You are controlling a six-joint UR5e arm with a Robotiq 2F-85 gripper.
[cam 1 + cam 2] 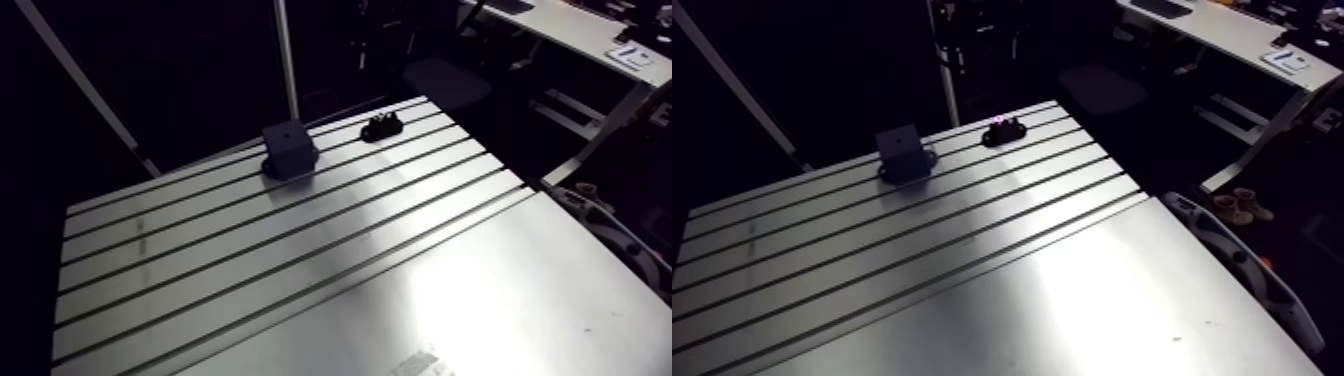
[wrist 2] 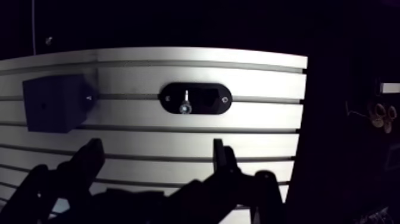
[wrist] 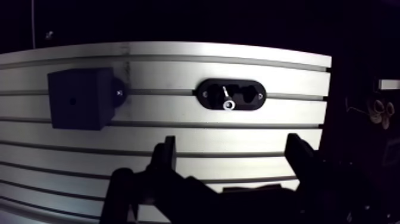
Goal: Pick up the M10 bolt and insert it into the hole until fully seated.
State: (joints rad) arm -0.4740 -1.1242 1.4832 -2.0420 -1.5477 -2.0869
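The M10 bolt (image 3: 227,100) stands upright in a black oval holder (image 3: 250,95), a small silvery piece with its round head at the end nearer the gripper and its thin shank pointing down; the holder sits flat on the slotted aluminium table (image 3: 178,128), ahead of the gripper (image 3: 232,143) and well clear of it; the two dark fingers stand wide apart with only bare table showing between them, gripping nothing; to one side of the holder, apart from it, stands a dark cube-shaped block (image 3: 80,98) with a small hole (image 3: 72,100) in the face turned to the wrist camera; in the arm view the block (image 1: 290,148) and the holder (image 1: 381,127) sit near the table's far edge
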